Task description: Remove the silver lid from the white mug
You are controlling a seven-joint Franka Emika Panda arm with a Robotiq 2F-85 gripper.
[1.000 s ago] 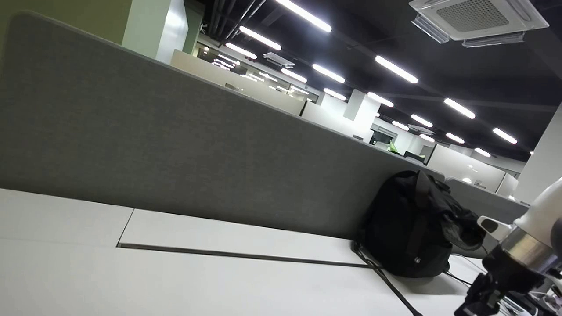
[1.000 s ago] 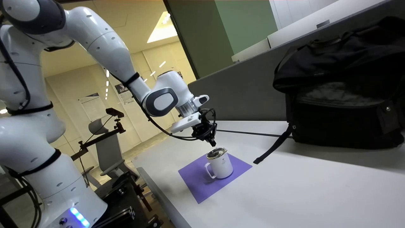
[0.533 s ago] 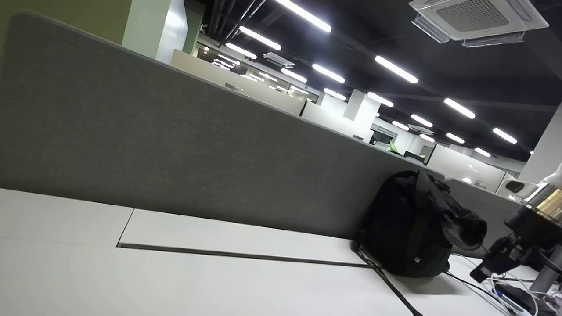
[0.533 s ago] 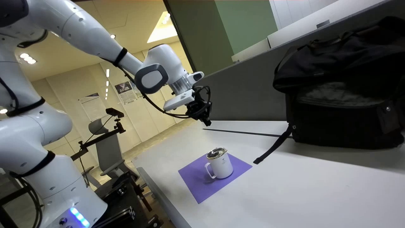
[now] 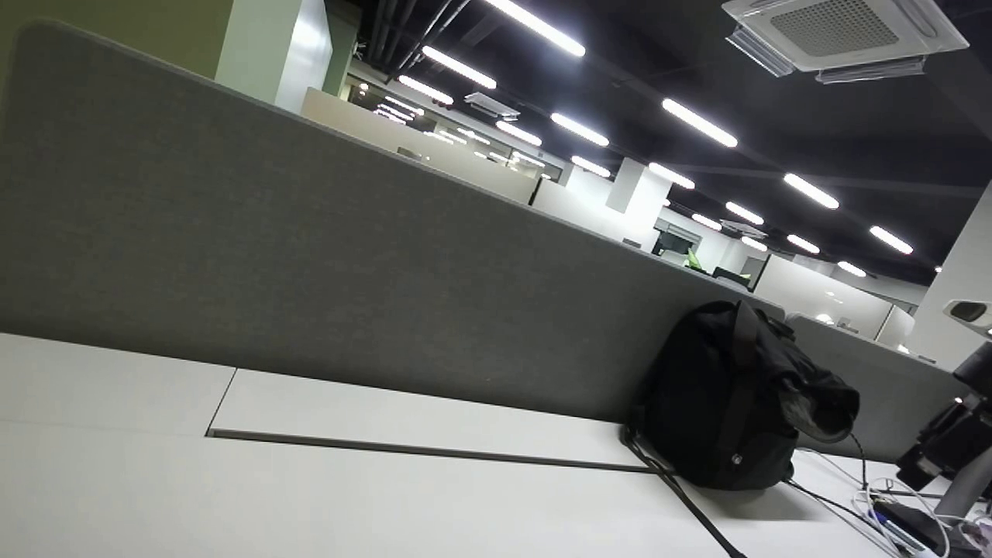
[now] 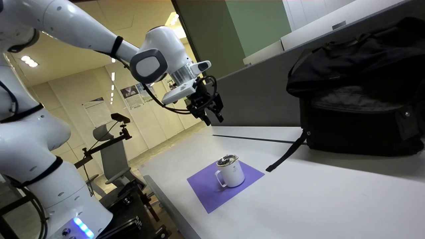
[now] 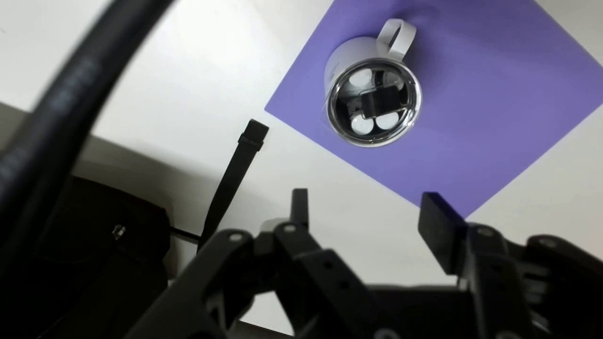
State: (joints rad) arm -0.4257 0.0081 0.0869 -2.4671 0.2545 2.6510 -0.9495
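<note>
The white mug (image 6: 233, 175) stands upright on a purple sheet (image 6: 207, 192). Its handle (image 7: 398, 40) points up the wrist view. On top of the mug sits a round lid (image 7: 380, 100) with a shiny rim, a dark middle piece and white reflections; an exterior view shows the lid (image 6: 227, 160) too. High above the table, well clear of the mug, my gripper (image 6: 214, 121) hangs with its two fingers parted. In the wrist view only bare table shows between the fingertips of the gripper (image 7: 364, 194). The mug is out of view in the exterior view with the gripper (image 5: 914, 474) at its right edge.
A black backpack (image 6: 355, 99) stands on the white table against the grey partition (image 5: 349, 256). Its strap (image 7: 235, 174) runs across the tabletop close to the purple sheet. Loose cables (image 5: 872, 504) lie behind the backpack. A chair (image 6: 116, 149) is beyond the table edge.
My gripper has risen from just above the mug and drawn back toward the robot base. Its fingers have gone from closed to parted. Mug and lid have not moved.
</note>
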